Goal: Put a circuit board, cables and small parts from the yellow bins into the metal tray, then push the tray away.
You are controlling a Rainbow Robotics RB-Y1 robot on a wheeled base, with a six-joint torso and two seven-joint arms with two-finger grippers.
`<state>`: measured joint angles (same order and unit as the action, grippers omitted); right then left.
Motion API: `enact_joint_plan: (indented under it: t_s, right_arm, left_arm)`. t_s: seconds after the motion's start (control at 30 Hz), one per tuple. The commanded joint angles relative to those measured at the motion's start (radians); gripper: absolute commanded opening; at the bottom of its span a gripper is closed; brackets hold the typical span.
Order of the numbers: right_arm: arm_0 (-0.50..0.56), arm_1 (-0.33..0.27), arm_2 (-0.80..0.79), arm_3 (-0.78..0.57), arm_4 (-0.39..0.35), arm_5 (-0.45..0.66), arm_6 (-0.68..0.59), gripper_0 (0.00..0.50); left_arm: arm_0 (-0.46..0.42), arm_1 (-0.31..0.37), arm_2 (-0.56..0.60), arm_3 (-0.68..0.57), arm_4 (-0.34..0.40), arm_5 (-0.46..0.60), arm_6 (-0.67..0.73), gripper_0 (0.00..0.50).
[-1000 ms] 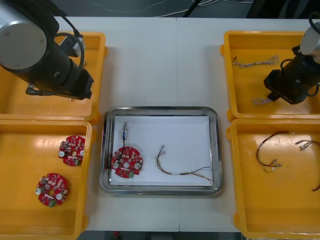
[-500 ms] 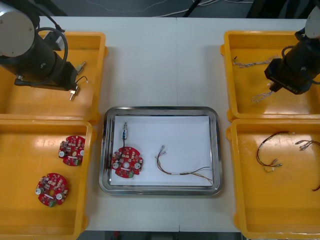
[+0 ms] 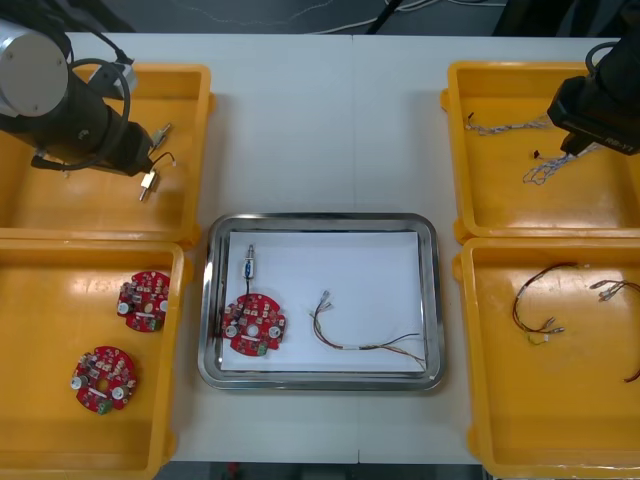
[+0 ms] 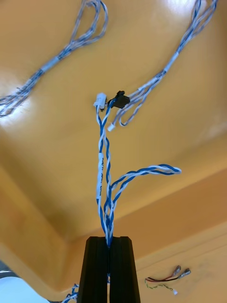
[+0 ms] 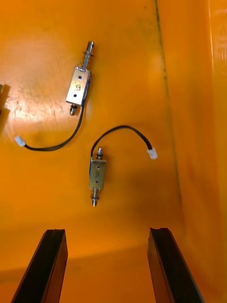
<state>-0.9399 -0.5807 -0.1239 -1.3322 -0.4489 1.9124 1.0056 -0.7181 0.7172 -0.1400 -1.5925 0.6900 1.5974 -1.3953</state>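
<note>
Metal tray (image 3: 320,222): it sits mid-surface between the yellow bins. It holds one circuit board (image 3: 254,325), a small metal part (image 3: 249,266) just beyond the board, and a thin cable (image 3: 360,340).

Right pincer (image 4: 109,239): it is over the far right bin (image 3: 500,200), fingers clamped together on a twisted blue and white cable (image 4: 101,170). The cable is gripped near its middle, so both ends hang free, which suits carrying it to the tray.

Left pincer (image 5: 106,234): it is over the far left bin (image 3: 60,210), fingers apart. Another small metal part (image 5: 97,176) lies ahead of the gap, apparently lined up for a grasp.
</note>
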Motion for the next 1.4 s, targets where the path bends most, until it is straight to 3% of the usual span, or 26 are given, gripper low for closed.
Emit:
enact_joint_plan:
  t_s: [0.03, 0.4, 0.53, 0.83, 1.4]
  right_arm:
    - [-0.005, -0.042, 0.023, -0.097, -0.03, 0.007, 0.067, 0.0]
    - [-0.005, -0.059, 0.043, -0.194, -0.165, 0.007, 0.157, 0.0]
    - [0.039, -0.074, 0.055, -0.249, -0.182, 0.007, 0.263, 0.0]
    - [0.142, -0.097, 0.113, -0.416, -0.313, 0.007, 0.263, 0.0]
    - [0.174, -0.125, 0.394, -0.729, -0.35, 0.007, 0.306, 0.0]
  left_arm:
    - [0.003, 0.027, 0.026, -0.007, -0.004, -0.066, -0.099, 0.5]
    - [0.077, 0.027, 0.003, -0.004, -0.007, -0.188, -0.14, 0.5]
    - [0.097, 0.027, -0.015, 0.0, -0.009, -0.234, -0.149, 0.5]
    - [0.124, 0.001, -0.016, 0.058, -0.01, -0.312, -0.218, 0.5]
    - [0.124, -0.041, -0.061, 0.091, -0.073, -0.352, -0.235, 0.5]
